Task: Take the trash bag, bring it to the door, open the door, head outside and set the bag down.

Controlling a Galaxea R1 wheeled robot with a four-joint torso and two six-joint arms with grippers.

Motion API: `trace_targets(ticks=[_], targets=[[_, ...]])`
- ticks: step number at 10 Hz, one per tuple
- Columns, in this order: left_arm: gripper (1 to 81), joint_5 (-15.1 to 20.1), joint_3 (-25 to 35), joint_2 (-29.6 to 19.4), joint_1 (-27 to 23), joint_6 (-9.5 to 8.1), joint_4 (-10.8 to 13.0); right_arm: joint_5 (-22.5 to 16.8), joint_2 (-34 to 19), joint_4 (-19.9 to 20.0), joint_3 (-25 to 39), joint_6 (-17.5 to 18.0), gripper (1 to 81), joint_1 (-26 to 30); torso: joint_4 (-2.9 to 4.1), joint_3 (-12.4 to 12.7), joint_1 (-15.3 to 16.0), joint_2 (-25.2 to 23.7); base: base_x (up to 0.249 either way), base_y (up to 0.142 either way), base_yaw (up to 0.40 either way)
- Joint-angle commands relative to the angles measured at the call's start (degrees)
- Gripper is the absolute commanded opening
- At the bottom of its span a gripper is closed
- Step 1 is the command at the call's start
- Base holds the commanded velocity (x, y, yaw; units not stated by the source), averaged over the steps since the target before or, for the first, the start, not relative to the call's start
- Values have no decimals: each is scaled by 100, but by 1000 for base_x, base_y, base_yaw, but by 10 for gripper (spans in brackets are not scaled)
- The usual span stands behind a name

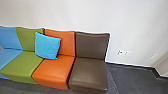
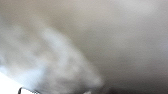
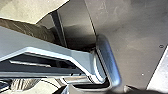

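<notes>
Trash bag: location not confirmed; multicoloured seating and white wall ahead

Trash bag position: cannot be determined with certainty. In the left wrist view, a blurred grey-brown surface [image 2: 120,50] with paler streaks lies close to the lens; its identity cannot be told. In the right wrist view, wrinkled brown material [image 3: 32,31] with a sheen lies behind the robot's pale grey jointed bar [image 3: 50,47]; whether it is the bag is also unclear. The robot's wide dark plate [image 3: 140,62] is beside the bar.

Gripper state: for the left gripper and the right gripper alike, cannot tell whether wide, narrow or closed on an object.

Head view layout: a low, smooth-covered sofa [image 1: 88,72] stands along a plain white wall [image 1: 135,30]. Its sections, listed from picture left to right, are blue, green, orange and dark brown. A square bright-blue cushion [image 1: 47,46] is tilted against the green and orange backrests, covering part of each; its lower edge reaches the seats. To the right of the brown section, two small white wall plates [image 1: 129,53] are mounted side by side, low on the wall. A dark baseboard [image 1: 132,65] borders the dark grey floor [image 1: 132,78]. At far right, the wall meets a beige-grey surface [image 1: 162,66] at a corner.
</notes>
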Motion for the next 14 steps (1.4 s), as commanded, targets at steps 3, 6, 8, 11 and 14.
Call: trace_targets(ticks=[3, 6, 8, 11, 14], targets=[[10, 552, 10, 74, -23, 53, 28, -316, 285, -197, -229, -23, 811, -88, 0, 550, -609, 953, 0, 0, 0], [10, 543, -7, 83, -32, 53, 28, -316, 311, -206, -238, -23, 811, -88, 0, 1135, -1001, 1552, 0, 0, 0], [10, 552, -7, 100, -41, 61, 28, -316, 320, -206, -273, -23, 811, -88, 0, 1506, -1254, 1941, 0, 0, 0], [10, 543, -34, 109, -59, 61, 45, -325, 426, -224, -440, -23, 811, -80, 0, 2100, -1668, 2562, 0, 0, 0], [10, 543, -227, 206, -59, 61, 45, -316, 584, -285, -677, -23, 811, -88, 0, 2677, -2065, 3166, 0, 0, 0]])
